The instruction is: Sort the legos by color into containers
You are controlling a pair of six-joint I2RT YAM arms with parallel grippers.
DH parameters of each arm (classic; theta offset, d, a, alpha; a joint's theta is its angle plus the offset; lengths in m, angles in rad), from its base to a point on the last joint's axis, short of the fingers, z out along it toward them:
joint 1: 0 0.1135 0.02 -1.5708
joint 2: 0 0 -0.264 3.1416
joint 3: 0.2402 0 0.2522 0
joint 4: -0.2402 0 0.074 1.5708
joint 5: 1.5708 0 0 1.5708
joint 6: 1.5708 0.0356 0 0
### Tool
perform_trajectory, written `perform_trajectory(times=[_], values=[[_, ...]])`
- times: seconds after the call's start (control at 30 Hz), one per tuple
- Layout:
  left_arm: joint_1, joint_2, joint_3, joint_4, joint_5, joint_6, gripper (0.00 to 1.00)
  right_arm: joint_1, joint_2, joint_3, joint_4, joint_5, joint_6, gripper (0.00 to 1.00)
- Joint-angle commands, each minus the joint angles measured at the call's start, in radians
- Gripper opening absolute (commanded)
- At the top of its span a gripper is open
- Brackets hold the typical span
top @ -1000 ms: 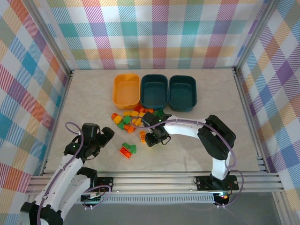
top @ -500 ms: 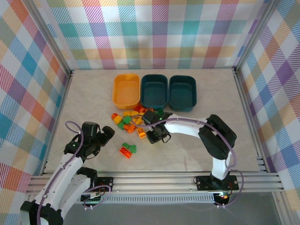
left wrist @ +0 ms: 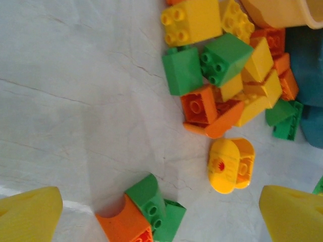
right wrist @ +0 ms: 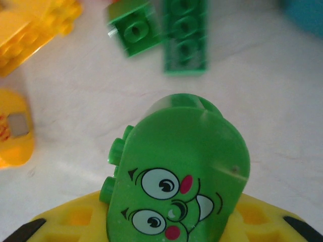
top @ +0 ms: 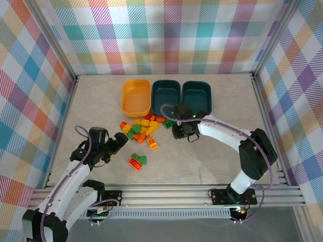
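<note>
Count: 3 tubs in a row: orange tub [top: 136, 97], middle teal tub [top: 166, 97], right teal tub [top: 196, 99]. Loose bricks: one pile [top: 141, 128] in front of the tubs, too jumbled to count, plus a small orange-and-green clump [top: 136, 161] well apart. My right claw [top: 182, 132] is part-closed on 1 green face brick [right wrist: 179, 176], over the table [top: 212, 156] just before the teal tubs. Brick's long axis runs out along my fingers, rounded end outward, studs sideways, face toward the wrist cam. My left claw [top: 120, 142] is spread wide and empty, near the pile.

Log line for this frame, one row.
left hand: open, empty | right hand: shut on green face brick | position: near middle teal tub
</note>
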Motion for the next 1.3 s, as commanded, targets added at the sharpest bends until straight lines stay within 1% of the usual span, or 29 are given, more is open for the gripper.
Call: perform_trajectory(times=[0.0, 0.13, 0.27, 0.4, 0.57, 0.6, 0.63, 0.7, 0.73, 0.8, 0.87, 0.97, 1.03, 1.1, 1.17, 1.23, 1.27], values=[[-0.014, 0.023, 0.006, 0.053, 0.093, 0.04, 1.0, -0.111, -0.025, 0.074, 0.02, -0.013, 0.015, 0.32], [-0.057, 0.062, 0.033, 0.062, 0.125, 0.058, 1.0, -0.236, 0.061, 0.167, 0.028, -0.048, 0.012, 0.32], [-0.118, 0.073, 0.054, 0.076, 0.125, 0.06, 1.0, -0.318, 0.176, 0.285, 0.011, -0.082, 0.008, 0.31], [-0.148, 0.076, 0.065, 0.069, 0.116, 0.057, 1.0, -0.366, 0.274, 0.382, -0.019, -0.097, -0.001, 0.32], [-0.152, 0.062, 0.056, 0.043, 0.098, 0.061, 1.0, -0.396, 0.361, 0.473, -0.056, -0.105, -0.012, 0.34], [-0.151, 0.06, 0.055, 0.042, 0.099, 0.06, 1.0, -0.399, 0.379, 0.491, -0.069, -0.106, -0.016, 0.36], [-0.152, 0.058, 0.056, 0.041, 0.099, 0.06, 1.0, -0.4, 0.399, 0.51, -0.086, -0.102, -0.021, 0.4], [-0.152, 0.055, 0.062, 0.035, 0.1, 0.06, 1.0, -0.4, 0.409, 0.529, -0.093, -0.093, -0.029, 0.54], [-0.152, 0.053, 0.066, 0.03, 0.098, 0.063, 1.0, -0.401, 0.401, 0.533, -0.093, -0.088, -0.034, 0.59], [-0.152, 0.052, 0.072, 0.023, 0.096, 0.066, 1.0, -0.401, 0.372, 0.54, -0.089, -0.073, -0.038, 0.64], [-0.153, 0.052, 0.079, 0.021, 0.09, 0.069, 1.0, -0.399, 0.323, 0.54, -0.082, -0.061, -0.038, 0.67], [-0.152, 0.055, 0.091, 0.011, 0.065, 0.07, 1.0, -0.363, 0.183, 0.436, 0.004, -0.048, -0.036, 0.69], [-0.152, 0.05, 0.093, 0.006, 0.027, 0.067, 1.0, -0.308, 0.102, 0.365, 0.031, -0.061, -0.015, 0.69], [-0.149, 0.046, 0.097, -0.024, -0.064, 0.048, 1.0, -0.204, 0.044, 0.289, 0.051, -0.048, -0.015, 0.69], [-0.141, 0.043, 0.095, -0.074, -0.183, -0.005, 1.0, -0.072, 0.021, 0.219, 0.065, -0.031, -0.019, 0.69], [-0.115, 0.045, 0.082, -0.098, -0.236, -0.052, 1.0, 0.029, 0.034, 0.172, 0.07, -0.049, 0.02, 0.69], [-0.095, 0.044, 0.072, -0.095, -0.236, -0.067, 1.0, 0.076, 0.047, 0.155, 0.077, -0.065, 0.045, 0.7]])
